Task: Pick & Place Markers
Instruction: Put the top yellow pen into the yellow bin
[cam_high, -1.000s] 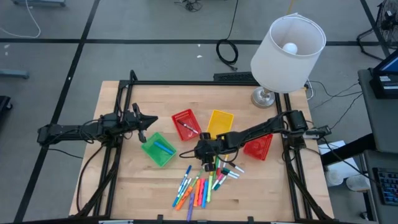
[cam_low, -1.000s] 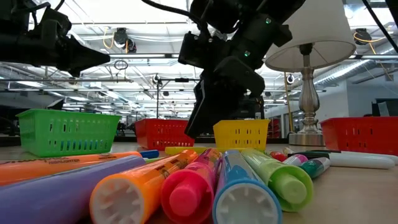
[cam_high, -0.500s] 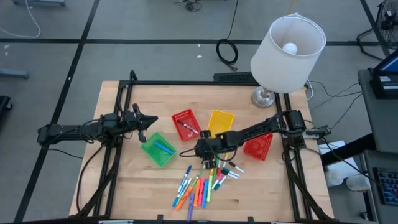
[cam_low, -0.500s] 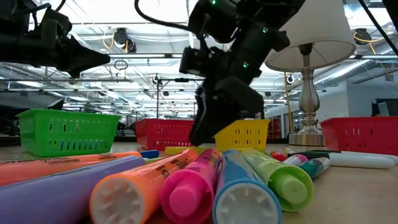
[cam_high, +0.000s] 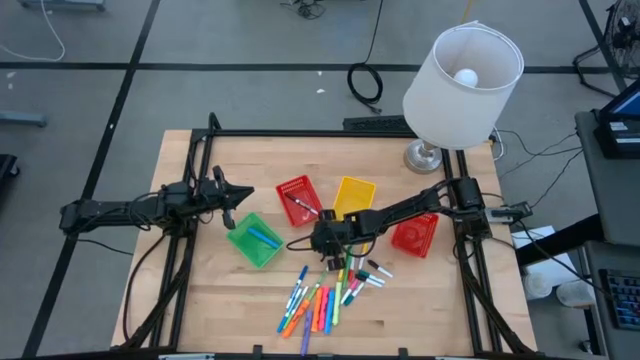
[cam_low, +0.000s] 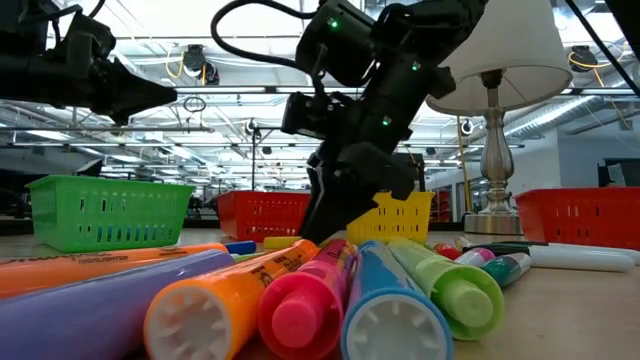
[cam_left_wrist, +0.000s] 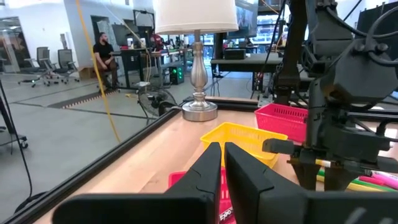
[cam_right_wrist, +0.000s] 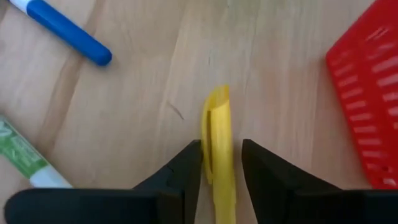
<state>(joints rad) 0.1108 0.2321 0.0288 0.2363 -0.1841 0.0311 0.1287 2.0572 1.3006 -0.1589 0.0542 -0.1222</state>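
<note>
Straddling a yellow marker (cam_right_wrist: 217, 155), the right gripper (cam_right_wrist: 217, 165) has its two dark fingers one on each flank of the barrel, with a thin sliver of wood showing on either side, so the jaws are partly spread and I judge the pinch not yet made. The marker's long axis runs straight out ahead of the claw, in line with the fingers and across the gap between them, which is the relation a clean grasp depends on: the fingers need only come together sideways on the barrel. Just beyond it on the table (cam_high: 200, 300) lie a blue marker (cam_right_wrist: 62, 31) and a green marker (cam_right_wrist: 22, 158) to one side, and a red basket (cam_right_wrist: 367, 93) to the other. From above, the right gripper (cam_high: 326, 243) sits at the upper edge of the loose markers (cam_high: 320, 300), just below the yellow basket (cam_high: 354, 196), plainly the nearer arm. Farther off, the left gripper (cam_high: 238, 192) waits with its fingers pressed together and empty, near the green basket (cam_high: 254, 240), well apart from the pile.
</note>
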